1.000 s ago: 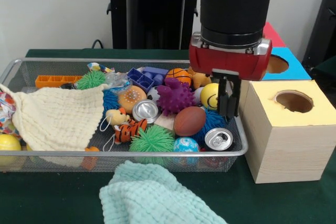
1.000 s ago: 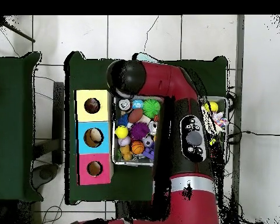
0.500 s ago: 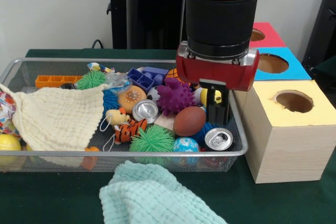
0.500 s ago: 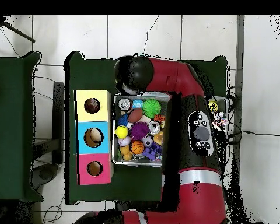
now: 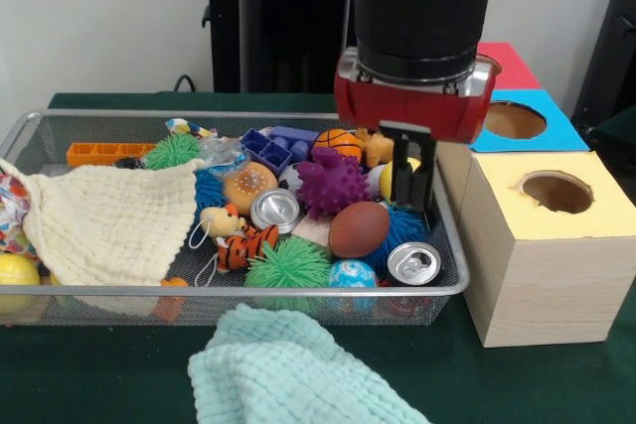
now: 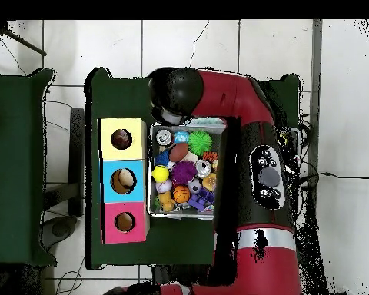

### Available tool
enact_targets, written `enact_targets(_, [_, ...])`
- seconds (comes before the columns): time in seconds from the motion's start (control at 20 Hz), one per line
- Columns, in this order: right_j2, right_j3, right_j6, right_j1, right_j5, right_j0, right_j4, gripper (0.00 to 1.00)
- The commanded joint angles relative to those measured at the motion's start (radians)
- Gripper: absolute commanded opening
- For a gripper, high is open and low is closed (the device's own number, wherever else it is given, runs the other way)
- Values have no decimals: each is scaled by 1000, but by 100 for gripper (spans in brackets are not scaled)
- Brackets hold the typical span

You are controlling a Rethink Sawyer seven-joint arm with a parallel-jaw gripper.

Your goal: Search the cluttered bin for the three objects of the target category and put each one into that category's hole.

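Note:
My gripper hangs closed and empty over the right end of the wire bin. Its fingertips sit above a blue fuzzy ball right of a brown football, in front of a yellow ball. A silver can lies below it at the bin's front right corner, and a second can lies mid-bin. An orange basketball, a purple spiky ball and a blue globe ball are nearby. In the overhead view the arm hides the gripper above the bin.
Three boxes with round holes stand right of the bin: yellow-topped, blue, red. A cream cloth covers the bin's left part. A teal cloth lies in front. A green fuzzy ball and a tiger toy fill the middle.
The gripper moved slightly left over the bin and rose a little. Nothing was picked up.

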Motion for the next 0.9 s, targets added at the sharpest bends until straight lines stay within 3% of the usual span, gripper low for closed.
enact_targets(0.05, [43,92,-199,-110,147,-14,-50,0])
enact_targets(0.3, [43,107,-188,-134,154,-16,-53,0])
enact_targets(0.9, [58,84,-193,-112,152,-21,-67,0])
